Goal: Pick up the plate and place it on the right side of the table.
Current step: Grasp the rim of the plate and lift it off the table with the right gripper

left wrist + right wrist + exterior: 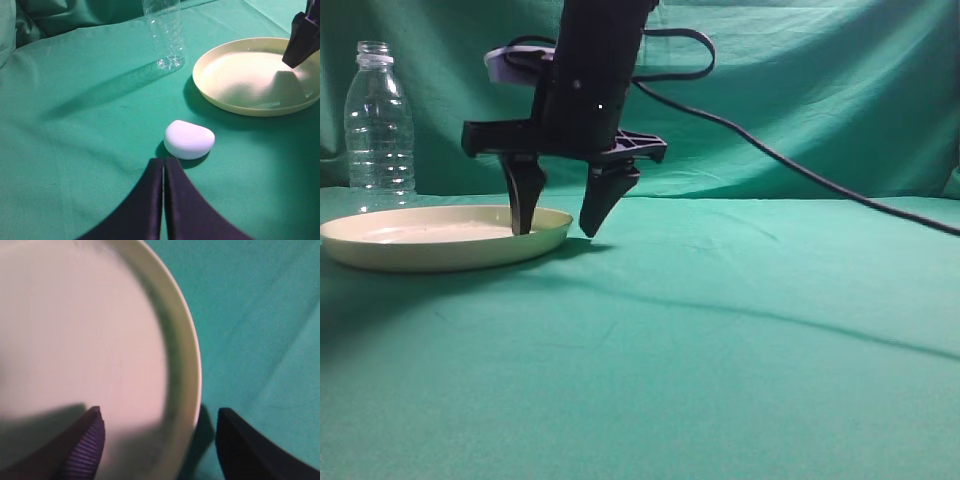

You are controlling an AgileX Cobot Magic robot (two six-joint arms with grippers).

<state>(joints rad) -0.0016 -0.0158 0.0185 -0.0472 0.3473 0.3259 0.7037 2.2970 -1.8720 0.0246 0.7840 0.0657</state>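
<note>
Nearest your left wrist camera you have the left gripper (163,170), its two dark fingers pressed together with nothing between them. Just beyond its tips lies one small white rounded object (189,139) on the table (75,150), apart from the fingers.

Farther on sits the one plate (250,102), pale cream-yellow, flat on the green cloth at the left of the exterior view. Your right gripper (558,225) stands over the plate's right edge with its jaws spread wide: in the right wrist view one finger (82,450) is over the inside of the plate and the other is outside the rim, over the cloth. The rim runs between them, not yet pinched.

Farthest back stands one clear plastic bottle (379,120), upright, behind the plate. It carries no label you can read, and no writing shows anywhere.
</note>
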